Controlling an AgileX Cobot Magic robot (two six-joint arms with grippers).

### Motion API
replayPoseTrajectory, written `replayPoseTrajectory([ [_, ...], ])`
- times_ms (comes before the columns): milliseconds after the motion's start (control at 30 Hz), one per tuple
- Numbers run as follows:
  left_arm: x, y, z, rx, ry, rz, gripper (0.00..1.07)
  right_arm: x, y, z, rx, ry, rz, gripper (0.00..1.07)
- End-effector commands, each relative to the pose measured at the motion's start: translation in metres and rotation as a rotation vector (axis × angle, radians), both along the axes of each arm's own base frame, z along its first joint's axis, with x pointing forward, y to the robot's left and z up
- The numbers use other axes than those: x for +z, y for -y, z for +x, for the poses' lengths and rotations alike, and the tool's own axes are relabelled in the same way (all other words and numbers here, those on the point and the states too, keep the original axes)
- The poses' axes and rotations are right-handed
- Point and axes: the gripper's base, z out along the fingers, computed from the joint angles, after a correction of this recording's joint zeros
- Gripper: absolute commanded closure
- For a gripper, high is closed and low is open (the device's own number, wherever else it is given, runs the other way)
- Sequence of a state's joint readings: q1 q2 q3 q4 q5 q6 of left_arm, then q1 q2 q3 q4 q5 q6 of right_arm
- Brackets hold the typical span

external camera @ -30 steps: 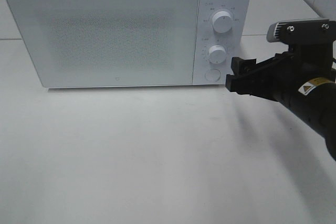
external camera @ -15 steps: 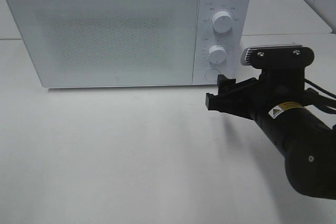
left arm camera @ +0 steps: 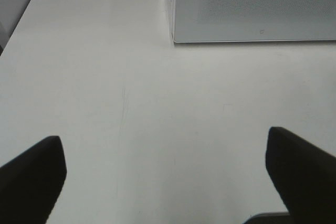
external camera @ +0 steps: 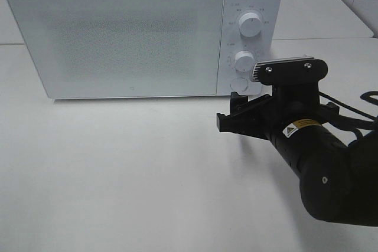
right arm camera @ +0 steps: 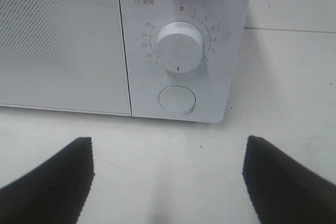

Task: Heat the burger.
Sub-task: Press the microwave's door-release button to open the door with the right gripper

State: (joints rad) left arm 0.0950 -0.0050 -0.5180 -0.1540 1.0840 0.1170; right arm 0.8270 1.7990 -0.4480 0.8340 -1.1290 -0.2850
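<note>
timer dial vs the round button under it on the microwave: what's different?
The timer dial stands out from the panel; the round button lies nearly flat. The dial has a numbered scale around it and a pointer mark; the button is plain. Both are white, round and on the control panel.

Setting: robotics lab bench posing as a kitchen. White microwave (external camera: 118, 33) is sitting on a plain white table (external camera: 118, 175); a black robot arm (external camera: 319, 163) is reaching toward it.
</note>
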Motion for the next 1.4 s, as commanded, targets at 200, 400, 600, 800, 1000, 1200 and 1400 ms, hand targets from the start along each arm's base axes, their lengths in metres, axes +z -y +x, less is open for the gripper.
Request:
replayPoseTrajectory([
  [200, 0.0005, 0.0003, -0.0019, 0.006, 0.026, -0.006, 0.08, 0.0027, -0.0026, 0.0013, -0.024, 0.001, 0.095, 0.31],
  [400, 0.0005, 0.0003, -0.0019, 0.006, 0.026, -0.006, 0.08, 0.0028, -0.0026, 0.0013, -0.080, -0.014, 0.263, 0.32],
  [600, 0.0005, 0.0003, -0.0019, 0.006, 0.026, -0.006, 0.08, 0.0026, -0.0031, 0.0012, -0.154, -0.041, 0.501, 0.36],
  [800, 0.0005, 0.0003, -0.0019, 0.006, 0.026, -0.006, 0.08, 0.0018, -0.0036, 0.0009, -0.256, -0.084, 0.812, 0.44],
  [1000, 0.0005, 0.0003, -0.0019, 0.006, 0.026, -0.006, 0.08, 0.0012, -0.0038, 0.0006, -0.371, -0.126, 1.144, 0.60],
  [1200, 0.0005, 0.0003, -0.0019, 0.006, 0.026, -0.006, 0.08, 0.0012, -0.0038, 0.0006, -0.466, -0.154, 1.419, 0.84],
  [1400, 0.0005, 0.0003, -0.0019, 0.006, 0.026, -0.006, 0.08, 0.0004, -0.0030, 0.0007, -0.516, -0.167, 1.525, 1.03],
])
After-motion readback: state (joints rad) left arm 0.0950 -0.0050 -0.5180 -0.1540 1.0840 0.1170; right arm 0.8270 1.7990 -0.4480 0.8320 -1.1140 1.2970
